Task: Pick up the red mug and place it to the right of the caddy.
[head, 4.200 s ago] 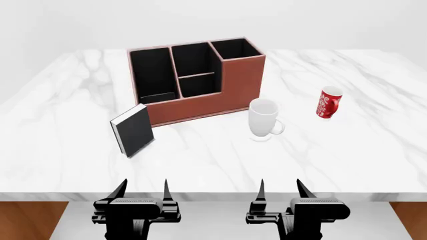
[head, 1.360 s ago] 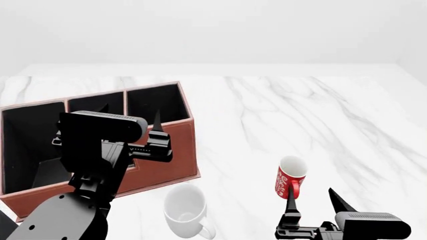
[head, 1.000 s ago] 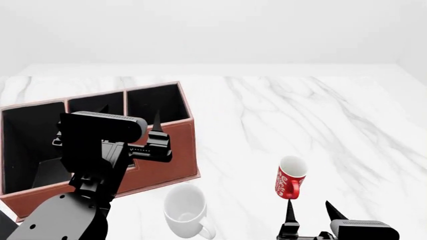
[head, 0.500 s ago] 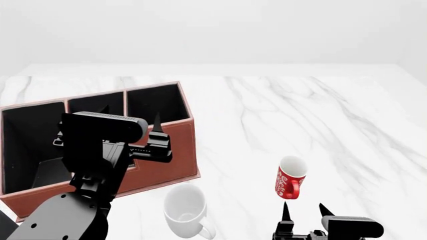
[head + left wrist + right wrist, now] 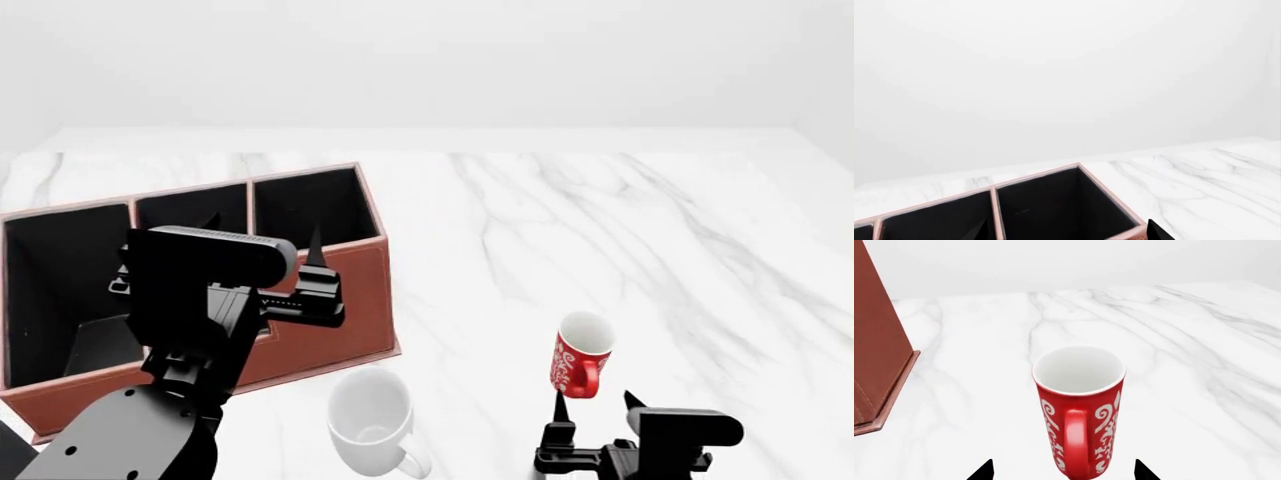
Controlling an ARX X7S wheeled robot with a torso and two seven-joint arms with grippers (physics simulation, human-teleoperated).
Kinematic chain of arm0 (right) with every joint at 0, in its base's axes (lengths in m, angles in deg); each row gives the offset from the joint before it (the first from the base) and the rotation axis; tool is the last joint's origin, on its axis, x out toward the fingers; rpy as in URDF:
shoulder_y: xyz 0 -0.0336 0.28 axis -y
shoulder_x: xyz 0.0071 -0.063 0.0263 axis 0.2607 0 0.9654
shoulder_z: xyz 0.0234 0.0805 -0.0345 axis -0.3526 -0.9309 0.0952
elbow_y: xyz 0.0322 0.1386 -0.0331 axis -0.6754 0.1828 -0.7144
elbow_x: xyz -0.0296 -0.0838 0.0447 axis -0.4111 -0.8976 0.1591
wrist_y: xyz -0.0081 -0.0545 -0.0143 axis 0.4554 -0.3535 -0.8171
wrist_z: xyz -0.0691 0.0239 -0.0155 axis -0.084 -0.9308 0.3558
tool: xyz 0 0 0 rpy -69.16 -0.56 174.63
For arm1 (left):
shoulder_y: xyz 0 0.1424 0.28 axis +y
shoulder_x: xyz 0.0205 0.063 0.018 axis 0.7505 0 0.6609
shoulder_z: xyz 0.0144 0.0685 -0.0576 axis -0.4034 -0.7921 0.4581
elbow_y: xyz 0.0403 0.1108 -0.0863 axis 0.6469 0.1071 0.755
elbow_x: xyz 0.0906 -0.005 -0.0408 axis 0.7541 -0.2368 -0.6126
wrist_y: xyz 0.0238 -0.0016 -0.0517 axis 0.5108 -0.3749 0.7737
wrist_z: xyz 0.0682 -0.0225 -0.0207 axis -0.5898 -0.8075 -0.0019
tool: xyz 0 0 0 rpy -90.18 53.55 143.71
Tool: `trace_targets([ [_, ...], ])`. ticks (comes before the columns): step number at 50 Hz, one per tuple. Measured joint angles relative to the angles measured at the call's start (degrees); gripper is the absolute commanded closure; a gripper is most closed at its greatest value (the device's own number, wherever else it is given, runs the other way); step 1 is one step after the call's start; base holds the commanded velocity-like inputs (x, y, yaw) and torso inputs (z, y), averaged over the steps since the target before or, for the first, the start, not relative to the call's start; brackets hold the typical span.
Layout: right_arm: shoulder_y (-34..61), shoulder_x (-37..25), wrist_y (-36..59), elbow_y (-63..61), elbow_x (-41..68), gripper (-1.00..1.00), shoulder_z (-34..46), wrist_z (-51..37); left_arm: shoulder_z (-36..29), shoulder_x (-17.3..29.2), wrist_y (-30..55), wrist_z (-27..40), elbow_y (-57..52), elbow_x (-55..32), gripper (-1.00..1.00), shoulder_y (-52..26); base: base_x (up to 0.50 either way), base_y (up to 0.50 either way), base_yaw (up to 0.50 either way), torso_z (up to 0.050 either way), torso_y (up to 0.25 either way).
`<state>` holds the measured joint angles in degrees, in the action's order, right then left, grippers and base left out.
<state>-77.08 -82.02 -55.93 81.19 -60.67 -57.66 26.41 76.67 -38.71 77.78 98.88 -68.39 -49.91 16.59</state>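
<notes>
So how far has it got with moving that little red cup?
Early days. Done: the right tool is lined up just in front of the red mug, open, its tips either side of the handle in the right wrist view. In hand: nothing, as the mug stands upright on the marble table, untouched. Left: grip it, lift it, and set it down right of the caddy. The left tool hangs over the caddy.

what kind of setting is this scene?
Likely a simulated desk or counter rather than a real room: a white marble tabletop against a blank pale backdrop, holding a leather-look caddy, a red mug and a white mug.
</notes>
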Motion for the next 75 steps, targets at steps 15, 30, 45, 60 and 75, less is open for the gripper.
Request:
trace_targets([
  [15, 4.29, 0.06, 1.15, 4.74, 0.07, -1.00, 1.02, 0.31, -0.23, 0.41, -0.51, 0.20, 0.47, -0.31, -1.00, 0.20, 0.00, 0.00, 0.00, 0.000, 0.000],
  [30, 5.52, 0.16, 1.16, 6.35, -0.25, 1.00, 1.10, -0.97, -0.35, 0.75, -1.02, 0.46, 0.93, -0.62, -1.00, 0.34, 0.00, 0.00, 0.00, 0.000, 0.000],
  [45, 5.70, 0.04, 1.16, 6.37, 0.14, 1.00, 1.10, -2.47, -0.37, 1.05, -1.50, 0.73, 1.34, -0.94, -1.00, 0.54, 0.00, 0.00, 0.00, 0.000, 0.000],
  [60, 8.12, -2.94, 2.73, 2.79, -1.18, 1.00, 4.57, 0.05, -0.37, 1.25, -1.80, 1.02, 1.51, -1.38, -1.00, 0.65, 0.00, 0.00, 0.00, 0.000, 0.001],
  [75, 19.24, -3.49, 0.75, 10.17, -2.13, 1.00, 11.60, 10.23, -0.21, 1.44, -2.49, 1.10, 2.13, -1.81, -1.00, 0.81, 0.00, 0.00, 0.00, 0.000, 0.000],
])
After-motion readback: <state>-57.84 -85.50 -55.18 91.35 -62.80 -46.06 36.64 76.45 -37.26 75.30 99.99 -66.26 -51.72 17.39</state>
